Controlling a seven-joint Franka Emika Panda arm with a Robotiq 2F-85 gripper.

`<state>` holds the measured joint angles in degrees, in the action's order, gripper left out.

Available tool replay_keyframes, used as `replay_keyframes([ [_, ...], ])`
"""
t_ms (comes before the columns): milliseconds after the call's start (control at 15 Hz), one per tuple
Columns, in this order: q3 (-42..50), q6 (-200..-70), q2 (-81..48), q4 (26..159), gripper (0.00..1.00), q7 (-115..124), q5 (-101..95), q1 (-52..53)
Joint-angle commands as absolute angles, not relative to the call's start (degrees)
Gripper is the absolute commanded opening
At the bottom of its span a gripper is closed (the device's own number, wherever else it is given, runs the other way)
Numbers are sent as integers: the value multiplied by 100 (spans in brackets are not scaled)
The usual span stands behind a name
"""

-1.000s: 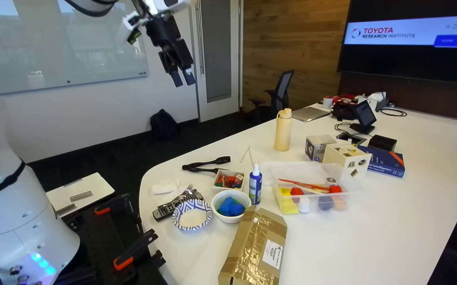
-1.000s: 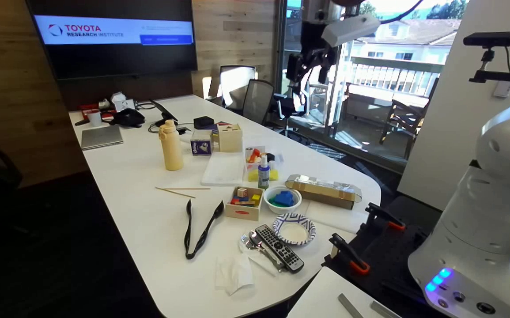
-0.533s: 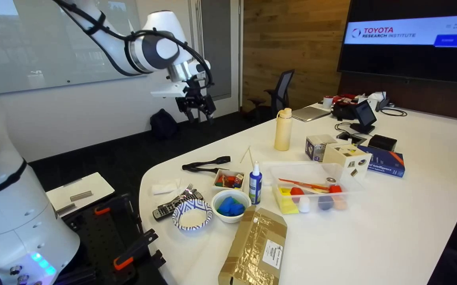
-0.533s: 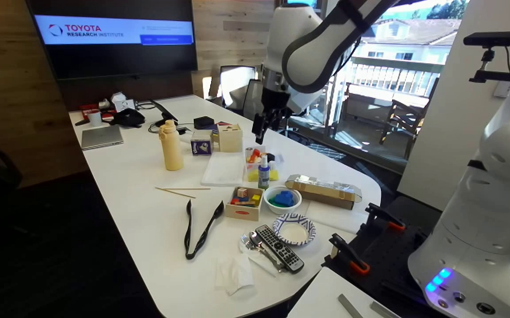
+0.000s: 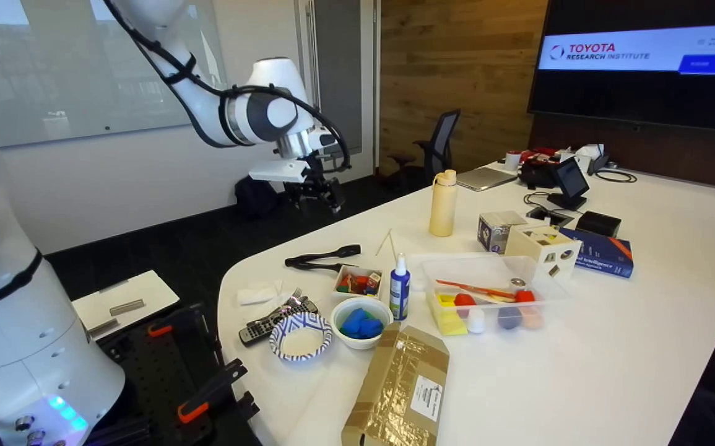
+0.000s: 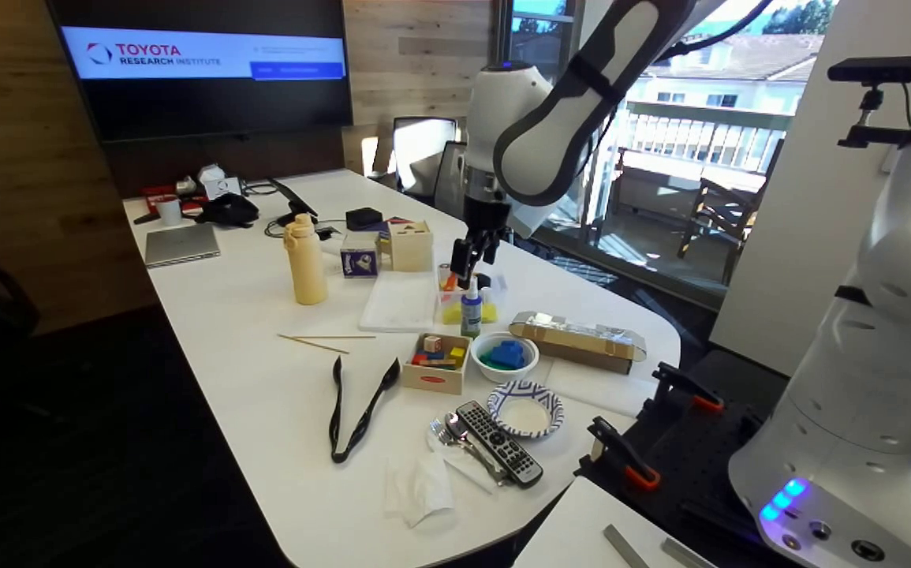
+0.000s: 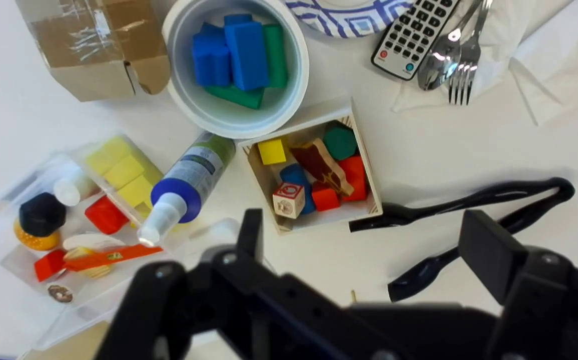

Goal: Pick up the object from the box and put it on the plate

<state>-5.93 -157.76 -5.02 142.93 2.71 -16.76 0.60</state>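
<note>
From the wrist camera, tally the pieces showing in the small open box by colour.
Red blocks: 2
Yellow block: 1
Green block: 1
Blue piece: 1
Brown-and-tan piece: 1
Pale block with red print: 1
Total visible in the box: 7

White table point(image 6: 281, 410) beneath black tongs point(image 7: 474, 200), wooden box point(image 6: 432, 382), patterned dish point(image 6: 524, 416)

Strong daylight through tall windows point(image 6: 660, 173) in an exterior view, outdoors washed pale; hard sun patch on a chair point(image 6: 423, 146). Floor point(image 6: 84, 442) at frame left near black. Table point(image 5: 580, 384) bright, fairly even. Whiteboard point(image 5: 103, 68) carries pale reflections; brown carton point(image 5: 397, 384) throws highlights. Screen point(image 6: 210, 71): smallest print blurred. Wrist view: tool point(image 7: 371, 245) dark, soft-edged; spoon point(image 7: 438, 65) glints; diffuse shadow beside tongs point(image 7: 469, 201).
</note>
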Motion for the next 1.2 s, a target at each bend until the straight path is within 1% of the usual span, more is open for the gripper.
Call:
replay_keyframes([
  [0,-200,-16283,-1491,13960,100,507,-2015,228],
  [200,-23,-16679,-2232,13635,100,312,-1814,367],
  [467,-58,-16910,-2953,13116,100,136,-1547,528],
  [667,45,-16877,-3349,12757,100,122,-1486,721],
  [1133,640,-16930,-4090,12076,100,364,-1574,1319],
])
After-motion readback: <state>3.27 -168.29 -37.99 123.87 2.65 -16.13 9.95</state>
